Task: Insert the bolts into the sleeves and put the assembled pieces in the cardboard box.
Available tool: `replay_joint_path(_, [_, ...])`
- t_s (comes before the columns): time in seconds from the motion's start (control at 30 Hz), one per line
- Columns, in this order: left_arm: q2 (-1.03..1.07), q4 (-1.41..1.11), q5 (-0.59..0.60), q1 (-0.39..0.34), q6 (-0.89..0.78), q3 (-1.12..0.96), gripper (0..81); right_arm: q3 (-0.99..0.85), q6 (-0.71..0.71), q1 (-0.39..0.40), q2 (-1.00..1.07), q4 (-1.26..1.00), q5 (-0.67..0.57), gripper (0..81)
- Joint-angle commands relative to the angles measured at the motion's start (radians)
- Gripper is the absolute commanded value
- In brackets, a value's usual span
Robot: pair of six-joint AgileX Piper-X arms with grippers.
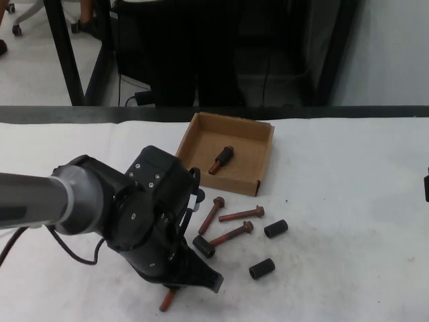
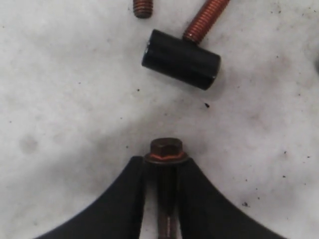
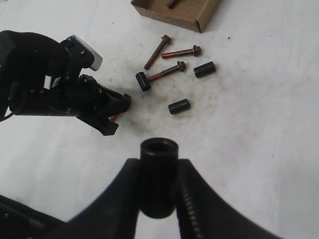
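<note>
Left gripper [image 2: 166,167]: closed narrowly on the shank of a bolt [image 2: 166,149], whose hexagonal head stands just clear of the fingertips. I cannot tell whether this bolt touches the bench [image 2: 65,99].

Right gripper [image 3: 158,162]: closed on a black sleeve [image 3: 158,189], held with its open bore facing my wrist camera, above the bench and well apart from the other parts.

Just beyond the left gripper lies a loose sleeve [image 2: 180,59], and the threaded end of a loose bolt [image 2: 205,17] meets it. From the high view I count three loose bolts [image 1: 231,234] near one another, with two further sleeves [image 1: 275,229] lying apart to their side.

Beyond them stands the cardboard box [image 1: 249,151], holding one assembled piece [image 1: 221,159].
</note>
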Motion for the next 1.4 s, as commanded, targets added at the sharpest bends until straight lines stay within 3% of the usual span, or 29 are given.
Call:
replay_joint_path(0.0, [0.022, 0.048, 0.067, -0.005, -0.010, -0.004, 7.0, -0.004, -0.004, -0.002, -0.006, -0.005, -0.002, 0.0])
replay_joint_path(0.07, [0.022, 0.071, 0.067, -0.007, -0.010, -0.007, 0.8, -0.004, -0.004, -0.002, -0.006, -0.005, 0.002, 0.0])
replay_joint_path(0.5, [-0.033, 0.165, 0.096, -0.007, -0.037, -0.104, 0.8, -0.004, -0.013, -0.002, -0.006, -0.005, 0.017, 0.0])
replay_joint_path(0.63, [-0.139, 0.086, 0.194, -0.007, -0.058, -0.125, 0.8, -0.004, -0.053, -0.002, 0.000, -0.005, 0.020, 0.0])
replay_joint_path(0.9, [-0.324, -0.059, 0.269, 0.002, -0.145, -0.077, 0.8, -0.004, -0.130, 0.001, 0.088, -0.022, -0.032, 0.0])
replay_joint_path(1.07, [-0.415, -0.261, 0.396, 0.054, -0.264, 0.027, 0.8, -0.004, -0.169, 0.036, 0.167, -0.087, -0.087, 0.0])
replay_joint_path(1.37, [-0.547, -0.667, 0.613, 0.247, -0.468, 0.190, 0.8, -0.004, -0.173, 0.167, 0.285, -0.307, -0.141, 0.0])
